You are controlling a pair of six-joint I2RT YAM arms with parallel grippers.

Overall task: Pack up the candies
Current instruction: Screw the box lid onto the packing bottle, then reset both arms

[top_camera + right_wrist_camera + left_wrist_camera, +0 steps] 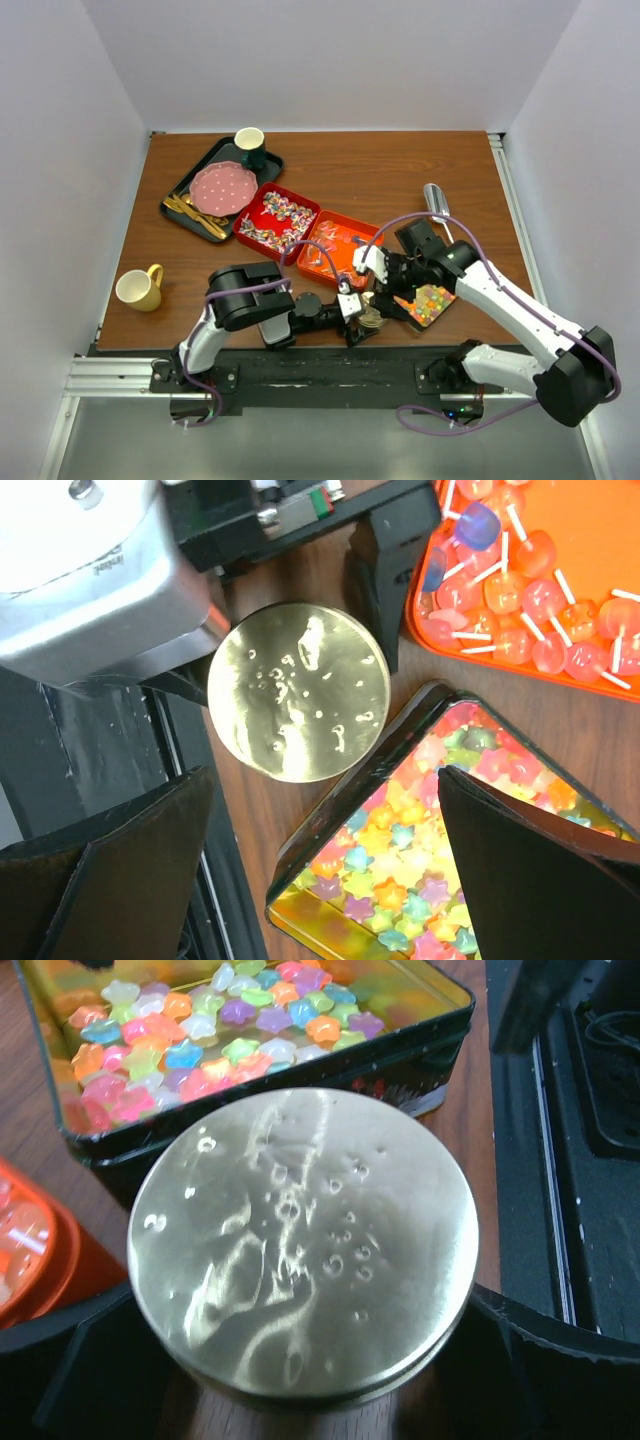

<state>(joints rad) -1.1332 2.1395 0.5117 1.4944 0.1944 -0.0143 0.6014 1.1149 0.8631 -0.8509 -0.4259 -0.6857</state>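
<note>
Star-shaped candies (430,302) in many colours fill a black square tin (445,312) near the front edge. They also show in the left wrist view (220,1030) and the right wrist view (420,850). Twist-wrapped candies (277,220) lie in a red tray, and red and orange pieces on white sticks (335,250) in an orange tray (600,685). My left gripper (362,312) is open around a round gold lid (300,1240), which rests on the table next to the tin. My right gripper (320,880) is open above the tin's corner, holding nothing.
A silver scoop (436,200) lies behind the right arm. A black tray (180,200) at the back left holds a pink plate (222,187), gold cutlery and a dark cup (250,145). A yellow mug (140,288) stands at the front left.
</note>
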